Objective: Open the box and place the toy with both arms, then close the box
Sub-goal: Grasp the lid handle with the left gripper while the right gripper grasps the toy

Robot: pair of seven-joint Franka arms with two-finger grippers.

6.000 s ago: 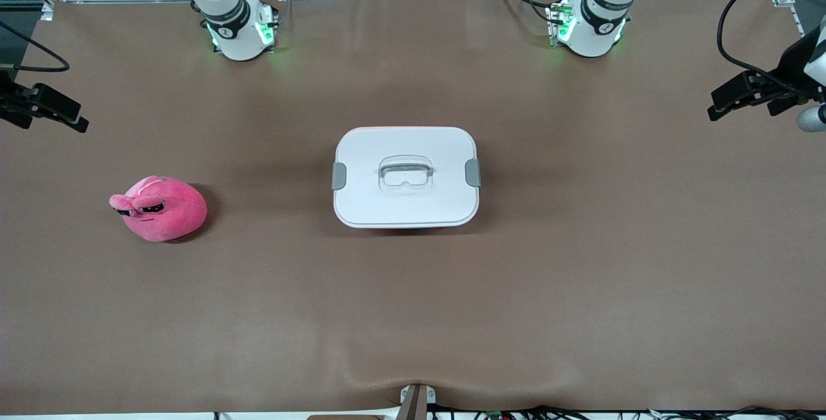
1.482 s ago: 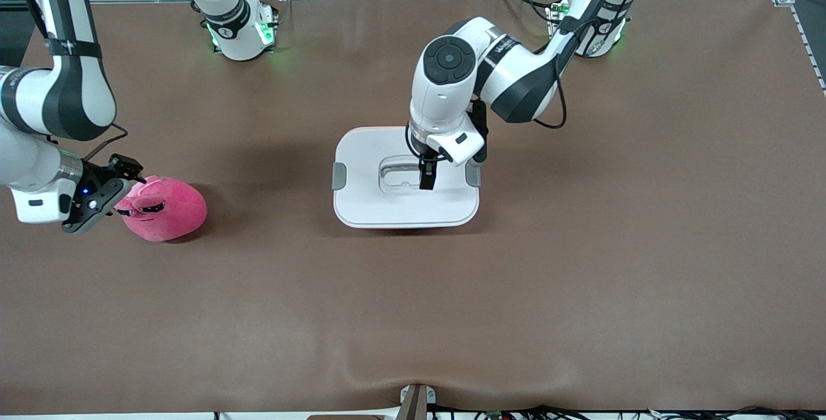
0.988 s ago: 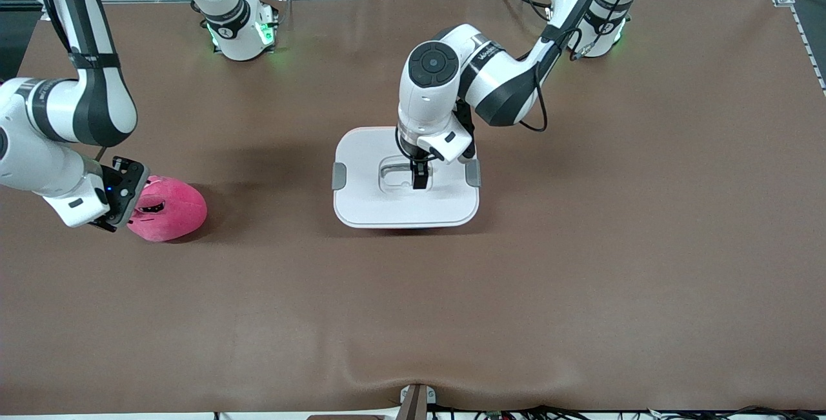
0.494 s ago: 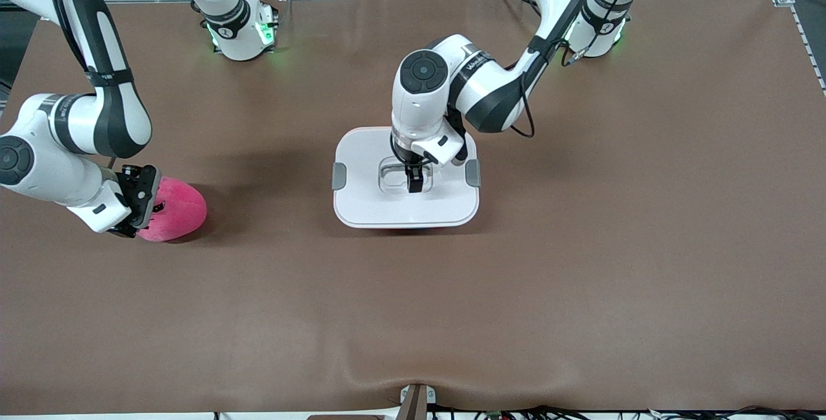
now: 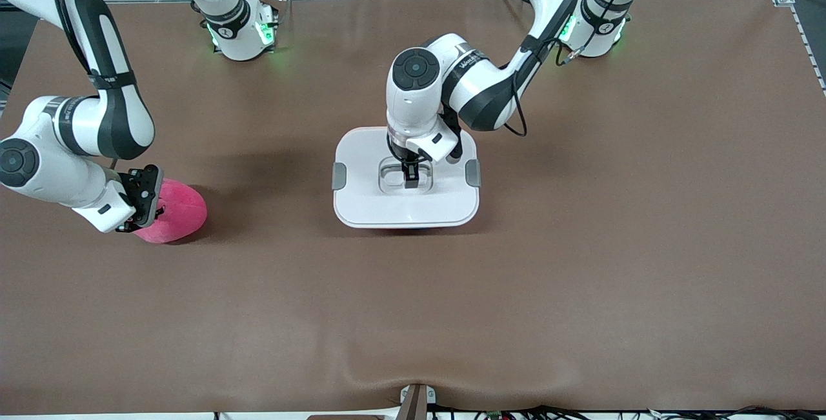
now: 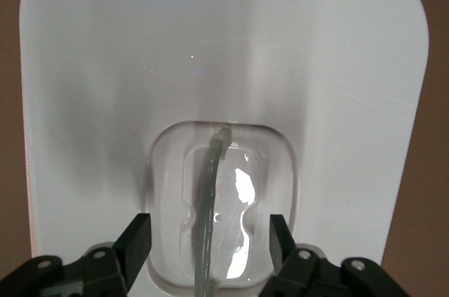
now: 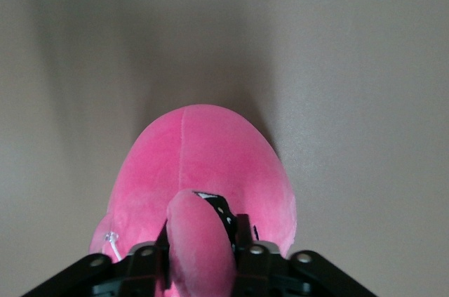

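Observation:
The box [image 5: 361,204] stands mid-table with its white lid on and its grey side clips [image 5: 339,175] down. My left gripper [image 5: 410,178] is open low over the lid's clear recessed handle [image 6: 212,170], with one finger [image 6: 135,239] on each side of it, not touching it. The lid [image 6: 91,100] fills the left wrist view. The pink plush toy [image 5: 181,212] lies on the table toward the right arm's end. My right gripper [image 5: 143,204] is shut on one bulging eye of the toy [image 7: 203,156]. The right gripper [image 7: 202,244] shows this close up.
The brown table mat [image 5: 581,246] spreads around the box and the toy. The two arm bases [image 5: 239,33] stand along the table edge farthest from the front camera. A small bracket [image 5: 414,400] sits at the edge nearest that camera.
My left gripper has come down and moved far toward the right arm's end, onto the handle recess. My right gripper has moved onto the toy's eye end and closed on it.

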